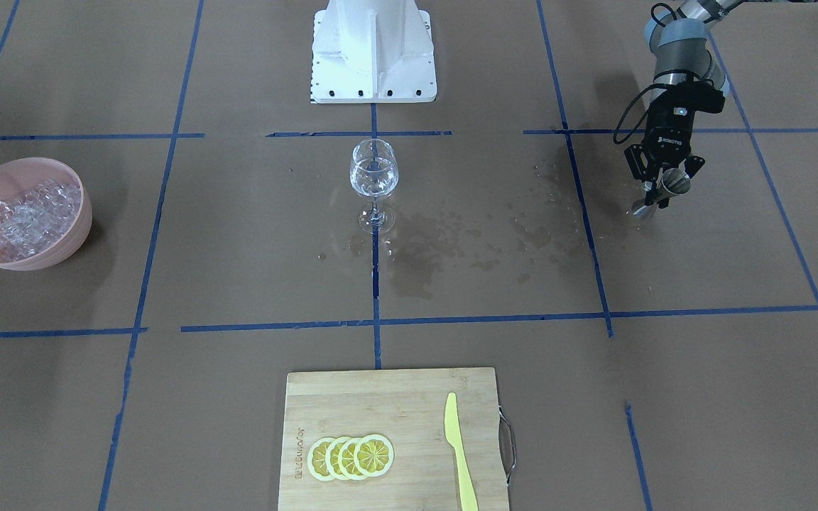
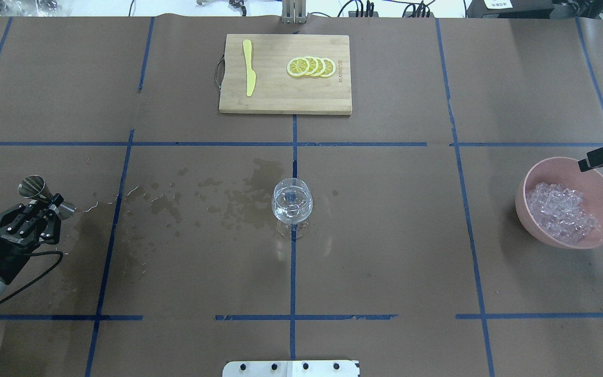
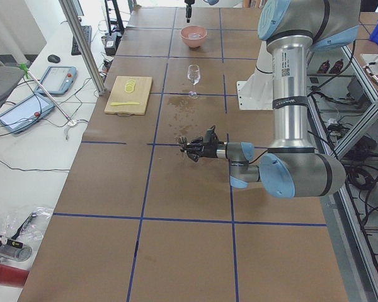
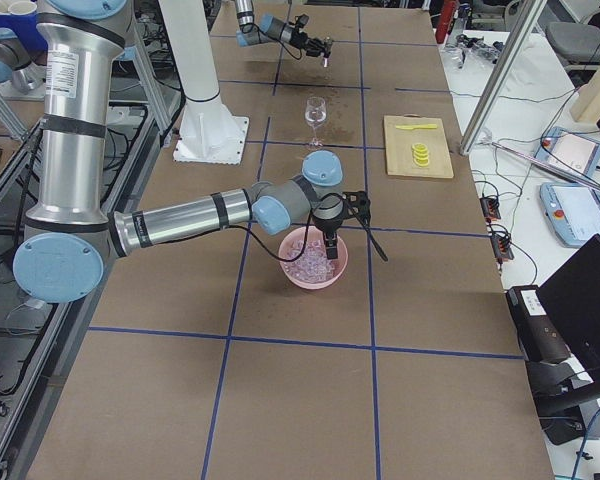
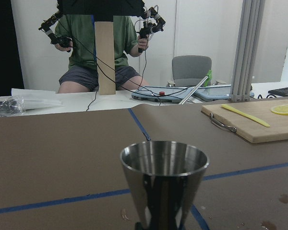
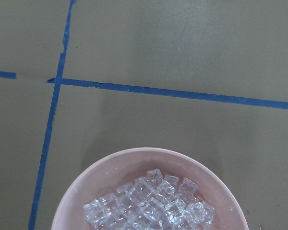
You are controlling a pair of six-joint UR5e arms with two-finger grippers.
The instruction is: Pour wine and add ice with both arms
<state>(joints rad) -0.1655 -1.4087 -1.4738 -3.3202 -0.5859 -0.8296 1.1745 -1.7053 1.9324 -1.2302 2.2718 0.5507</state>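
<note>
The left gripper (image 2: 49, 205) is clamped on the waist of a steel jigger (image 5: 164, 179), well apart from the wine glass (image 1: 373, 170) (a little wine (image 1: 373, 186) sits in it). The right gripper (image 4: 329, 228) hangs over the pink bowl (image 2: 532, 180) of ice (image 2: 560, 212); I cannot tell how far apart its fingers are.

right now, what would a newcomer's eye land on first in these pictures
Probably the wine glass standing mid-table with a little clear liquid in it, and the dark wet stains spread over the brown paper toward the robot's left. Next, the pink bowl of ice cubes at the robot's right, the right gripper above its rim, and the left gripper holding a steel jigger opposite.
</note>
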